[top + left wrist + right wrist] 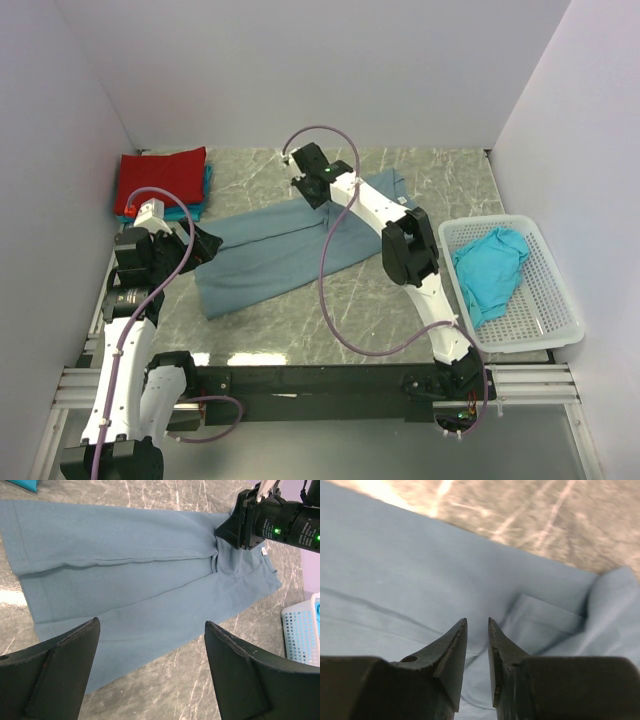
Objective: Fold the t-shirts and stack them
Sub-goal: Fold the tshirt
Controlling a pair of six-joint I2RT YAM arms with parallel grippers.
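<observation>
The grey marbled surface point(300, 330) carries a slate-blue t-shirt point(270, 255) lying across its middle, folded lengthwise. A white perforated basket point(550, 310) at the right edge holds a crumpled turquoise t-shirt point(490, 265). A folded red t-shirt point(160, 180) lies on a teal one point(207, 190) in the far left corner. The left fingers point(65, 655) hang spread wide over the blue shirt's left end. The right fingers point(452, 650), slightly parted and pinching nothing, sit over the middle of its far edge.

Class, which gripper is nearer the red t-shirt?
Left. The left gripper is just near-side of the red t-shirt; the right gripper is farther off, over the blue t-shirt.
</observation>
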